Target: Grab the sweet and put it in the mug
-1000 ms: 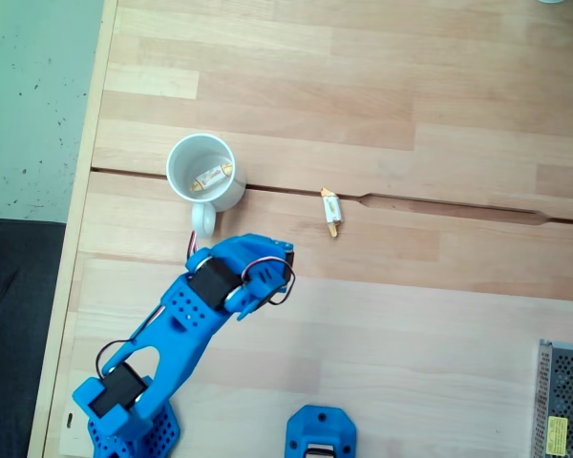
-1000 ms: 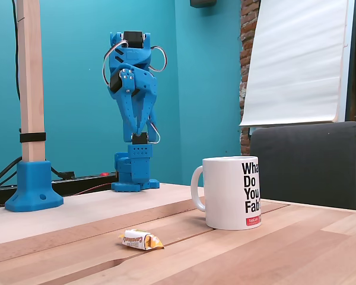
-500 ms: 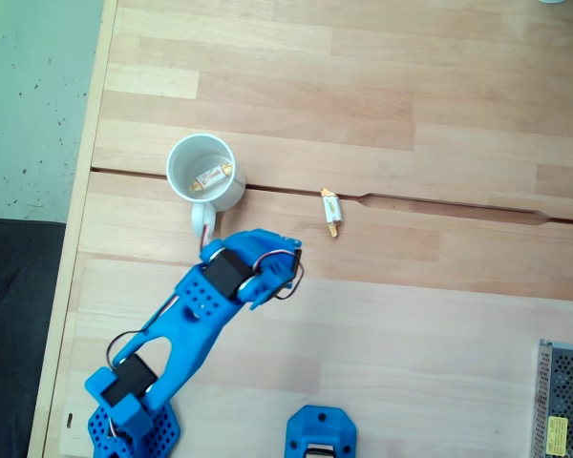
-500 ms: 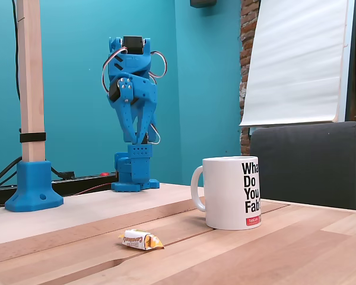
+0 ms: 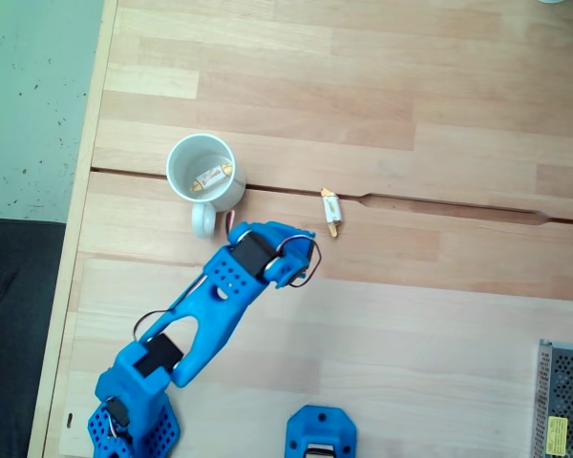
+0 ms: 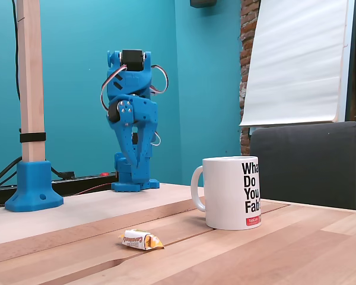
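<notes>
A white mug (image 5: 204, 171) holding one sweet (image 5: 213, 176) is seen on the wooden worktop (image 5: 411, 86), a second sweet (image 5: 332, 211) lying to its right, near the blue arm (image 5: 220, 305).

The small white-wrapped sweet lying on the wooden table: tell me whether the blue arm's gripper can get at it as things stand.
Probably yes. The white-wrapped sweet with golden-orange ends lies alone on bare wooden table; the gripper sits close by with nothing between them. The white ceramic mug stands off to the side.

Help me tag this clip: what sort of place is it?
Probably a maker space or workshop: a wooden table, a blue arm before a teal wall, a flip chart, and a power supply.
</notes>
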Robot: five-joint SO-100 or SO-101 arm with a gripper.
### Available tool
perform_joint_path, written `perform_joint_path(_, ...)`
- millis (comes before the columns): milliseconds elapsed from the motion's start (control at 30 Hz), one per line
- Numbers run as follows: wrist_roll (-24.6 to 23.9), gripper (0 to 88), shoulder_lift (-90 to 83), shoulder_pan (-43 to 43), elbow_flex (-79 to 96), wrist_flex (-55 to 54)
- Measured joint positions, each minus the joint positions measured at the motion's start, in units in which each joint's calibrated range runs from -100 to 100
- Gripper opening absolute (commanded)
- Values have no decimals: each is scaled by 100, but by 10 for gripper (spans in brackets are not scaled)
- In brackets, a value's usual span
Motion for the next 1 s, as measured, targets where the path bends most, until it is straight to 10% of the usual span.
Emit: perform_joint_path(1000, 0, 0, 1835, 0, -2537, 106)
